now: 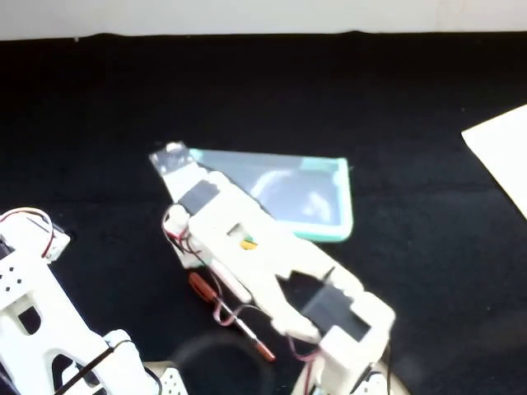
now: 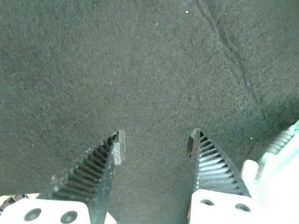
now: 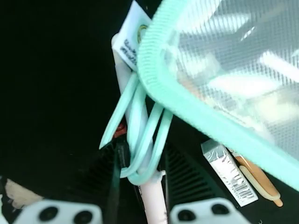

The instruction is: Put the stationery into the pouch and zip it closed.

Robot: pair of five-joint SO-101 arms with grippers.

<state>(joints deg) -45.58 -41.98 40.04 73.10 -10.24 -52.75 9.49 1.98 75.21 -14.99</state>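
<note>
The translucent pouch (image 1: 284, 189) with a teal edge lies flat mid-table; its mesh side (image 3: 233, 60) is close up in the right wrist view. My right gripper (image 1: 175, 162) is at the pouch's left corner, shut (image 3: 142, 163) on a white pen (image 3: 152, 198), and the teal zip-pull loop (image 3: 140, 116) hangs between the same fingers. An orange-brown pen (image 3: 259, 179) and a white labelled stick (image 3: 229, 172) lie by the pouch's edge. A red-brown pen (image 1: 222, 309) lies under the right arm. My left gripper (image 2: 156, 144) hangs open over bare black cloth; its arm (image 1: 33, 288) is at the front left.
A white sheet (image 1: 502, 152) lies at the table's right edge. Black cloth (image 1: 99, 107) covers the table, with free room behind and to the left of the pouch. A pale wall (image 1: 247, 15) runs along the far edge.
</note>
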